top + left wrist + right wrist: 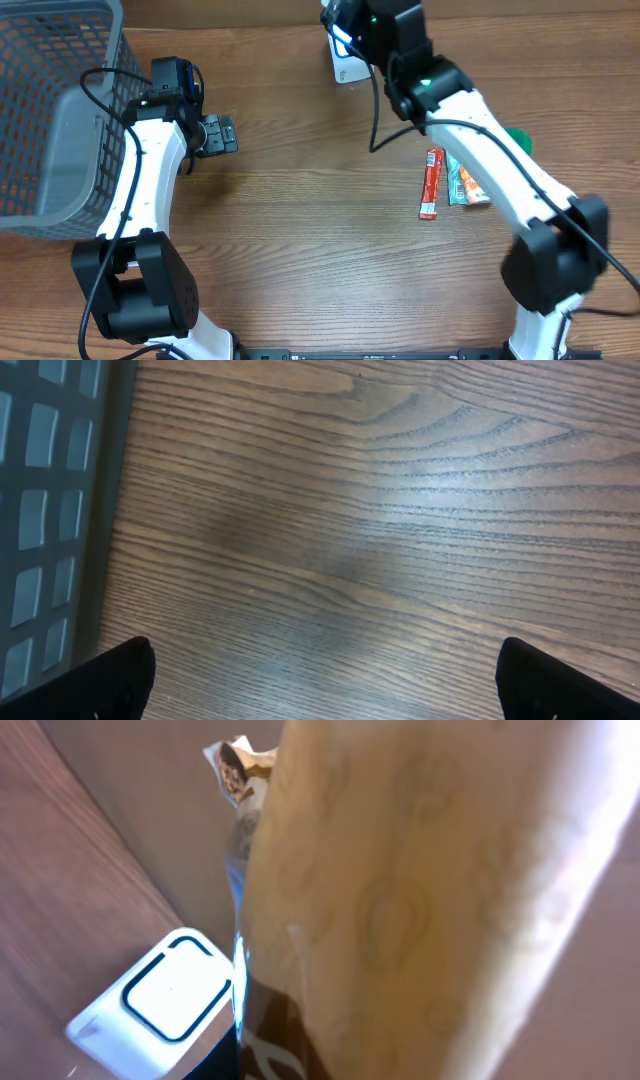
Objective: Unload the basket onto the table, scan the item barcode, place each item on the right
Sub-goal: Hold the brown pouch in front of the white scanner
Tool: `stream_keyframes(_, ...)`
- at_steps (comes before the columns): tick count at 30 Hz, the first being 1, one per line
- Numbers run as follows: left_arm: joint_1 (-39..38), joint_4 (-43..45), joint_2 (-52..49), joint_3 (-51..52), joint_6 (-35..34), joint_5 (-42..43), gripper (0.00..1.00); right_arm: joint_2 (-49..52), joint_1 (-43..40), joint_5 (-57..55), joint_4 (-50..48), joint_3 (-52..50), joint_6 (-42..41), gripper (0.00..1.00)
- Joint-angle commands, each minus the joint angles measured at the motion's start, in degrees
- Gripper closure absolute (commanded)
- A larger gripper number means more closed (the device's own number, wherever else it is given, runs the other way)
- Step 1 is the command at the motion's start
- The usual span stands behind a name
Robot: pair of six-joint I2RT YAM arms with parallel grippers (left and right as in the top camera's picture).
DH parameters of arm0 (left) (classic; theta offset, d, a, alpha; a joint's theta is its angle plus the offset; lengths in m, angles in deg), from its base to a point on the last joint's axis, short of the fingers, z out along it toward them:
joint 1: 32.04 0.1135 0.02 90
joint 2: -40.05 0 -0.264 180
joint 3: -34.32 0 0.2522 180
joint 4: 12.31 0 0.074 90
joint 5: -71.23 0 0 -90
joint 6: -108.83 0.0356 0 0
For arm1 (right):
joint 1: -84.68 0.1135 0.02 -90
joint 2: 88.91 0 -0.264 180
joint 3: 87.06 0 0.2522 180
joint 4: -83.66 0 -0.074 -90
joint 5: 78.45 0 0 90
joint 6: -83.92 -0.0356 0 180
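- Overhead: two arms reached over one wooden table (300, 250). One grey wire basket (50, 120) stood at the far left edge.
- The left gripper (218, 135) lay just beside the basket, with its jaws spread wide and nothing between them.
- The right gripper (345, 30) was at the top edge, directly above one white barcode scanner (348, 68).
- Three loose items lay under the right arm: one red stick packet (431, 183), one teal packet (465, 186) just beside it, and one green item (518, 138) mostly hidden by the arm.
- Left wrist: two dark fingertips (120, 680) sat far apart over bare wood, with the basket wall at the left.
- Right wrist: one yellowish snack packet (400, 900) filled the frame, hanging off the table above the scanner's dark-rimmed window. The narrow jaws gripped it, though the fingers themselves were hidden. No barcode could be made out.
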Motion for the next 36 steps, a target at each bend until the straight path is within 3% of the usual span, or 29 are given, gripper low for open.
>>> stream_keyframes(1, 0.1, 0.1, 1.4, -1.0, -0.2, -0.7, 0.0, 3.0, 0.2, -2.9, -5.4, 1.0, 0.9, 0.96)
stream_keyframes(12, 0.2, 0.1, 1.4, -1.0, -0.2, -0.7, 0.01, 12.1, 0.3, -5.7, -12.5, 1.0, 3.8, 0.96)
stream_keyframes(27, 0.1, 0.1, 1.4, -1.0, -0.2, -0.7, 0.0, 13.0, 0.7, -5.4, -6.4, 1.0, 1.3, 0.96)
stream_keyframes(36, 0.1, 0.1, 1.4, -1.0, -0.2, -0.7, 0.0, 13.0, 1.6, -4.9, -1.4, 1.0, -8.0, 0.96)
